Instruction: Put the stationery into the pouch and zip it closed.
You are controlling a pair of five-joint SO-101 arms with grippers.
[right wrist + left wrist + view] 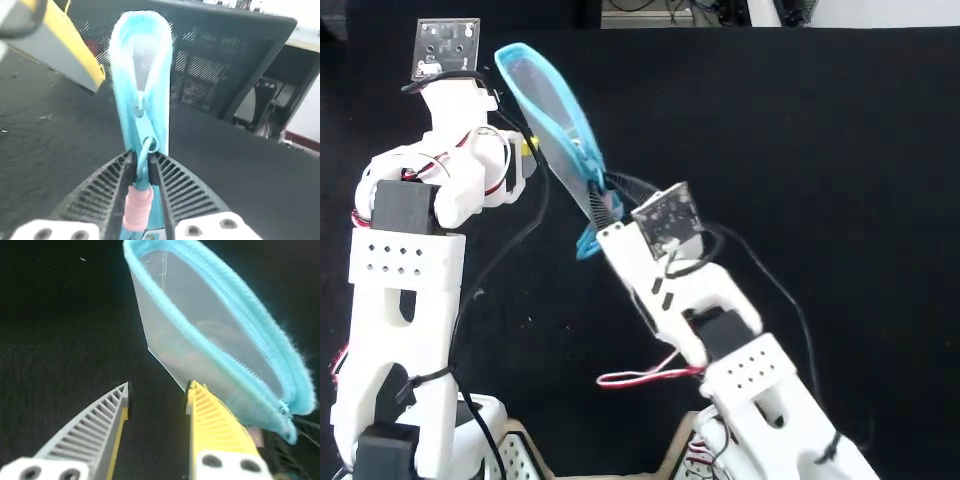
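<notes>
Two arms meet over the dark table (820, 150) in the high view: the right gripper (603, 205) holds the pouch (552, 110) by its lower end, so that it slants up off the surface toward the left gripper (525, 150), which sits just beside its middle. From the left wrist, the left gripper (157, 387) stands wide with nothing between its fingers, and its yellow finger (215, 425) lies right against the clear wall of the pouch (210, 340); whether they touch I cannot tell. The teeth along the blue edges stand apart up to the slider (283, 407), and faint shapes show through the wall, too dim to name. From the right wrist, the right gripper (141, 157) is clamped on the end of the pouch (160, 100), the pull ring (148, 145) at the fingertips and a pink wrap (137, 205) lower between the fingers. The pouch looks light, with a thin, slick wall that would likely buckle or slip under a pinch. The fabric zip band and end seam seem the firmer places to take hold, with the ring for pulling.
</notes>
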